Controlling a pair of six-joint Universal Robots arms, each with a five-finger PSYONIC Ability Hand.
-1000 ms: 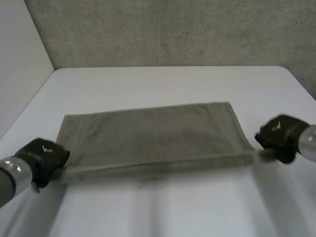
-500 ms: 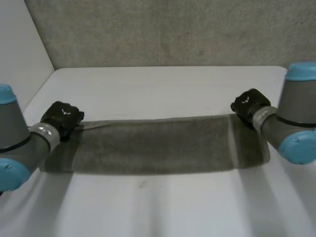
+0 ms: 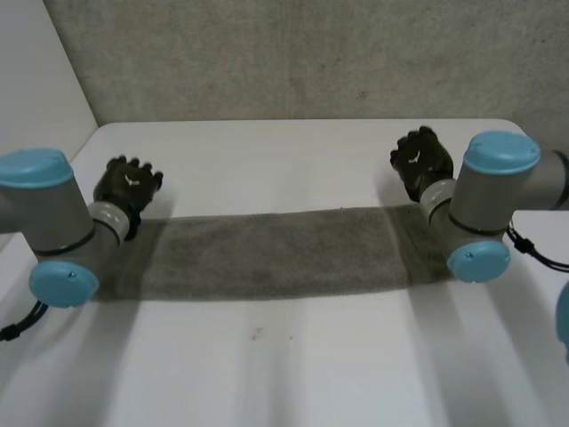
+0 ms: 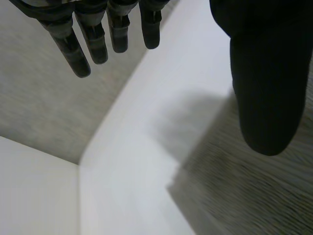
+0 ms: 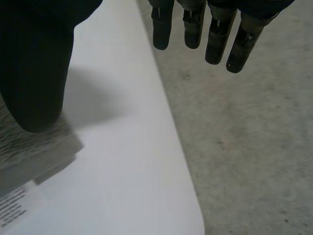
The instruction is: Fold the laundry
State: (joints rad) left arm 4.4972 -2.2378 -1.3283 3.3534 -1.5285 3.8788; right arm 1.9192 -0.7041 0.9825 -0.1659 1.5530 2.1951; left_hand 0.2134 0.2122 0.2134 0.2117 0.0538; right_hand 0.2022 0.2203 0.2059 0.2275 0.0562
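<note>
Head view has the long grey-green folded towel strip [image 3: 276, 252] lying flat across the white counter [image 3: 284, 374], with the left robot hand [image 3: 129, 185] and right robot hand [image 3: 420, 160] both released, fingers straight, just past its far corners; the lengthwise fold seems done, and the next move calls for grasping one short end

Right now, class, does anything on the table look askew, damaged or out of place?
Nothing stands out: the cloth lies flat in a folded strip on the table, with the left hand and right hand open near its far corners.
</note>
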